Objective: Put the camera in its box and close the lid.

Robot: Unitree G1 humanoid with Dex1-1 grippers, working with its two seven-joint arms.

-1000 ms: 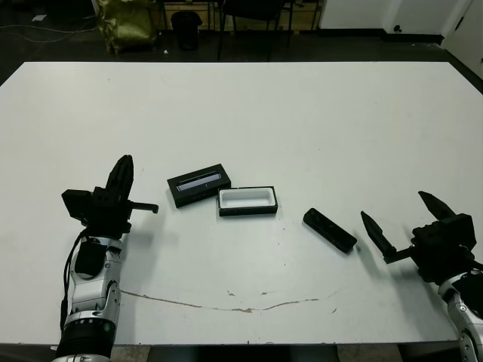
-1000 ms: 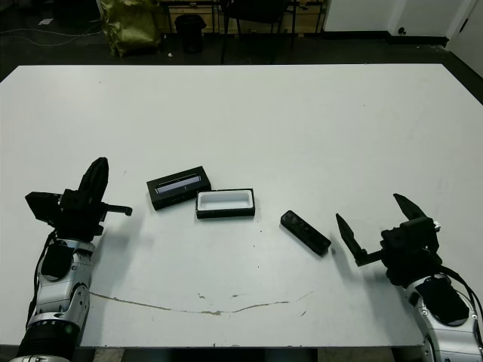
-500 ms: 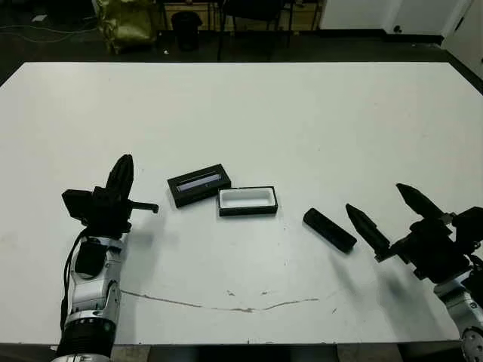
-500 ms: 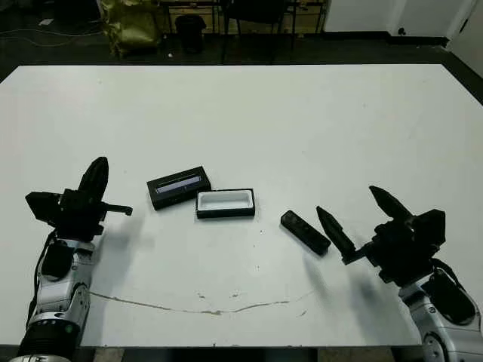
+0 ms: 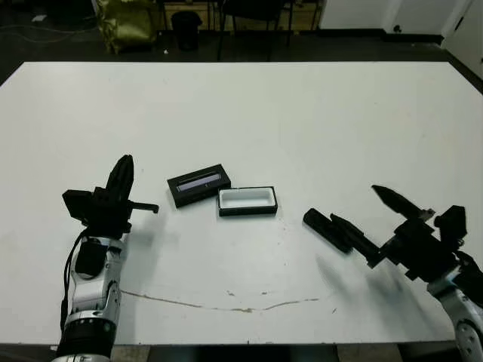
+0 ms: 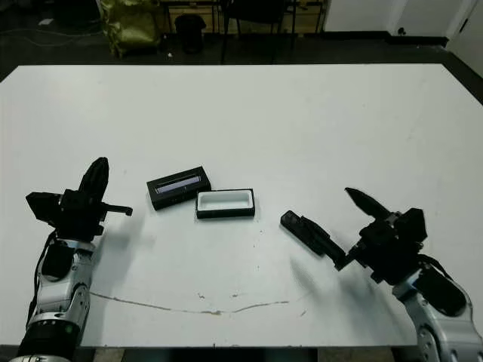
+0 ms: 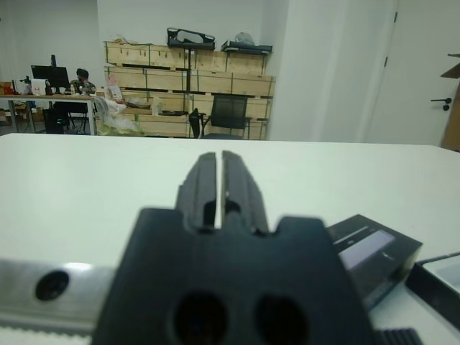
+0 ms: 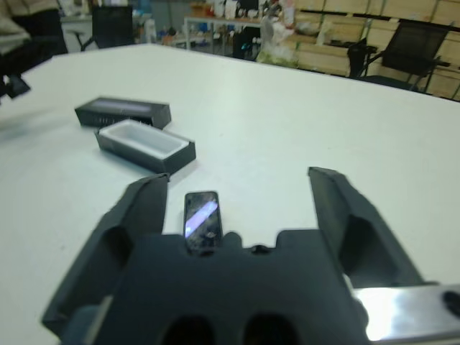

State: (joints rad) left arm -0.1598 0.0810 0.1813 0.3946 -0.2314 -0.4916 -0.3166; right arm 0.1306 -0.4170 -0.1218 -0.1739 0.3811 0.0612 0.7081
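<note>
White broad table [image 5: 302, 113], carrying everything. Near its middle, side by side and just touching at a corner: shallow black rectangular lid with a silvery-grey strip [image 5: 198, 184], off the box; small black tray-like box with a white lining [image 5: 247, 200], lying open and empty. To the right of the box and apart from it, slim black bar-shaped camera with a glossy face [image 5: 326, 229], flat on the table, set at a slant.

Right gripper [image 5: 370, 220] low over the camera's outer end, fingers spread wide, one of them [image 8: 115, 237] close alongside the bar, nothing held. Left gripper [image 7: 218, 183] far to the left, well clear of the lid, fingers pressed narrow with only a thin slit between, empty.

Probably light and rigid, that camera, but smooth and glossy, so likely to slip or twist in a pinch at one end. Best taken across the narrow sides near mid-length, keeping off the lens face, so as to hang level for lowering into the snug tray
</note>
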